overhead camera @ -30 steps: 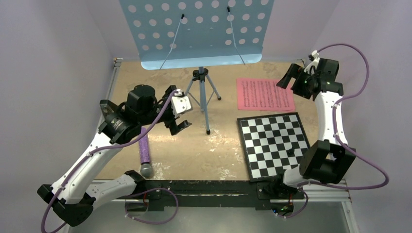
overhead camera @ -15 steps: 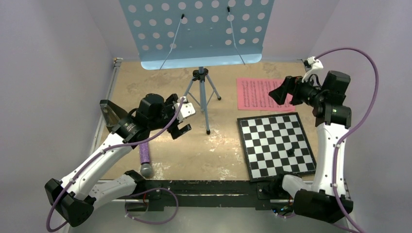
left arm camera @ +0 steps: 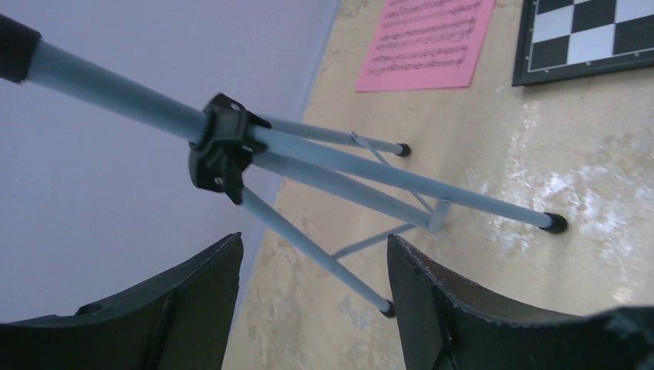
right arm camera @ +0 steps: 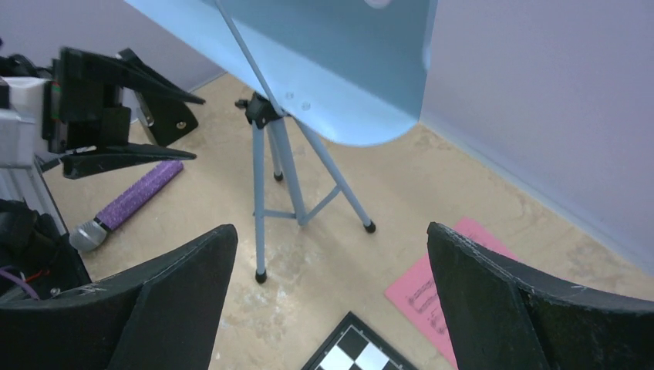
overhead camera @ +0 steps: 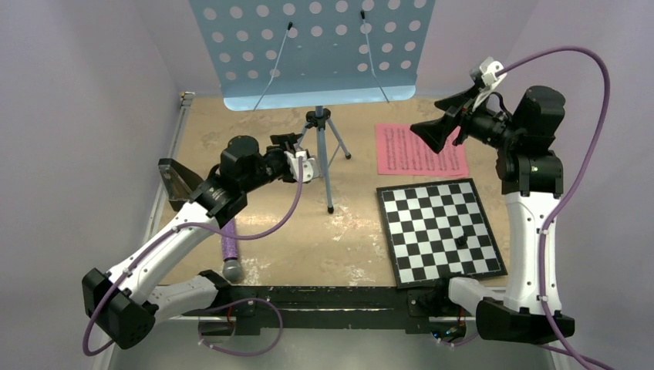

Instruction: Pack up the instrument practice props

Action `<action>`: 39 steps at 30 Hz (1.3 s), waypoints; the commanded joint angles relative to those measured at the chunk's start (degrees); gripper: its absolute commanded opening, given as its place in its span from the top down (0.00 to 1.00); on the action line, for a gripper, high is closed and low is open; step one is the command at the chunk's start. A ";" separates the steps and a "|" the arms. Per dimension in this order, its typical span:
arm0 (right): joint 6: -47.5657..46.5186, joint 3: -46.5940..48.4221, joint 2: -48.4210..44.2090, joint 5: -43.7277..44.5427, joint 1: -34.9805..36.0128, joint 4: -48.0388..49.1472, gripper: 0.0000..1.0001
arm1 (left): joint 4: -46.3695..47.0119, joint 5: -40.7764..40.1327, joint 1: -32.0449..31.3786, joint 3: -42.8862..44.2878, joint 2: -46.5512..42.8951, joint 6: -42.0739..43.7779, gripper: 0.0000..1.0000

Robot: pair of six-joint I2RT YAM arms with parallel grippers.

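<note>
Left gripper [overhead camera: 295, 153]: spread wide, holds nothing; frames stand [overhead camera: 316, 96] hub between fingers [left arm camera: 193, 308] in wrist view, without touching. Right gripper [overhead camera: 441, 116]: also wide and empty, raised over far corner of sheet music [overhead camera: 420, 149]. Stand desk: cut off by upper edge of overhead view; hides upper pole. Stands upright at rear centre, long axis vertical. Sheet music: flat, right of stand, just behind board [overhead camera: 439, 231].
</note>
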 commanded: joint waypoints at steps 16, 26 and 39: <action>22.71 17.00 17.93 -4.96 1.03 29.90 0.06 | 4.04 5.19 0.25 8.63 5.85 9.45 0.50; 28.42 20.78 22.87 -12.69 3.73 35.37 0.17 | 6.94 1.20 1.44 8.50 7.07 12.34 0.51; 30.40 15.52 17.68 -14.39 5.28 34.57 0.60 | 10.29 -0.40 7.79 16.88 12.45 13.09 0.49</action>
